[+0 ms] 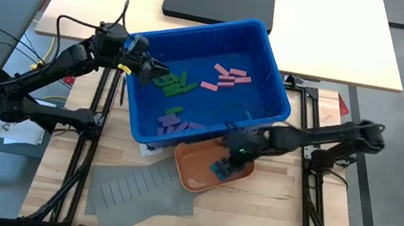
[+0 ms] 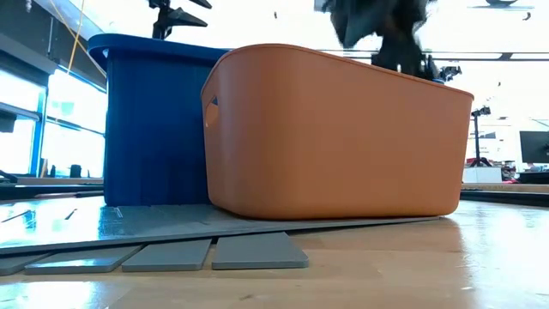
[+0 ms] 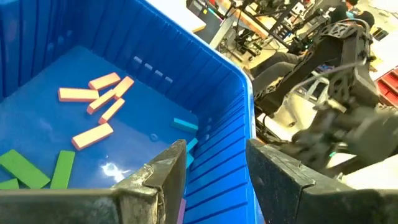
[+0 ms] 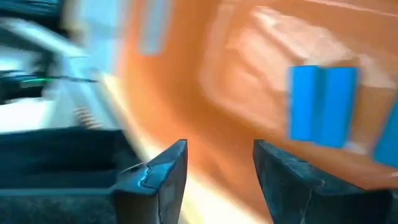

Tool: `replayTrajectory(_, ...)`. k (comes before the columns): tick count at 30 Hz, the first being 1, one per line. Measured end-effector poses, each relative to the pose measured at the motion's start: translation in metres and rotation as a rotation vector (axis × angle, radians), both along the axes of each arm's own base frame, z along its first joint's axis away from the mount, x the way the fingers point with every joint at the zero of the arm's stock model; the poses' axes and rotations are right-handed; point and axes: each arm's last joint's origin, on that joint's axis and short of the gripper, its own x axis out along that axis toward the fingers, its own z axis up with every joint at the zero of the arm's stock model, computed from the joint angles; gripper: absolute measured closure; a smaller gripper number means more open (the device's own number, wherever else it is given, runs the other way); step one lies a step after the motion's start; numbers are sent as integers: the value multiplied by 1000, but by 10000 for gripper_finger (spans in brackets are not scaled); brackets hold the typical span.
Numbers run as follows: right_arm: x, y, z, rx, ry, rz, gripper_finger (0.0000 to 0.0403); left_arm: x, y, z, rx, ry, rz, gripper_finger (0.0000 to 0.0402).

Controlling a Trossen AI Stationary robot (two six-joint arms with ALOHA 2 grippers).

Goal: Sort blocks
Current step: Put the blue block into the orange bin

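Our right pincer point(image 1: 225, 164) hangs spread and empty over the orange tray point(image 1: 189, 169), where blue blocks point(image 4: 321, 102) lie. Our left pincer point(image 1: 147, 69), spread, waits over the blue bin's left wall above green blocks point(image 1: 172, 84), likely next.

**Bin walls and tray rim set the limits**

The blue bin point(image 1: 276, 76) has tall walls all round; entry is only from above. Its floor is bare in the far-left part, while green blocks point(image 1: 172, 84), pink blocks point(image 1: 227, 79) and purple blocks point(image 1: 175, 123) take up the middle, right and near-left. The left gripper point(image 1: 148, 69) hangs over the bin's left wall, blocking that side. The orange tray point(image 1: 189, 171) touches the bin's near wall, and the right gripper point(image 1: 228, 161), fingers parted with nothing between, fills its right half above blue blocks point(image 4: 322, 102). The tray's left half is free. The grey divider sheet point(image 1: 138, 192) lies flat, near-left.
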Motion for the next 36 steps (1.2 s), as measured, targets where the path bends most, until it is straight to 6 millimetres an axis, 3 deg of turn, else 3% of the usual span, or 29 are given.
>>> replayTrajectory(5, -15, -18, 54, 128, -245, -72, 225, 1, 0, 2, 14, -20, 0, 243)
replayTrajectory(8, -16, -37, 90, 114, -368, -120, 227, 1, 0, 2, 14, -19, 0, 243)
replayTrajectory(12, -3, -69, 133, -51, -473, -176, 238, 0, 0, 2, 19, -13, -3, 243)
replayTrajectory(17, 23, -121, 153, -235, -411, -232, 254, 0, 0, 1, 34, -6, -4, 243)
replayTrajectory(21, 40, -166, 145, -332, -288, -199, 255, 0, 0, 1, 31, -2, -4, 243)
replayTrajectory(26, 52, -209, 114, -358, -66, -157, 231, 0, 0, 1, 29, 2, -3, 243)
replayTrajectory(30, 51, -232, 77, -302, 153, -127, 183, -1, 0, -2, 20, 25, 1, 243)
replayTrajectory(36, 48, -250, 25, -217, 412, -67, 109, -4, -1, -9, 61, 119, -1, 243)
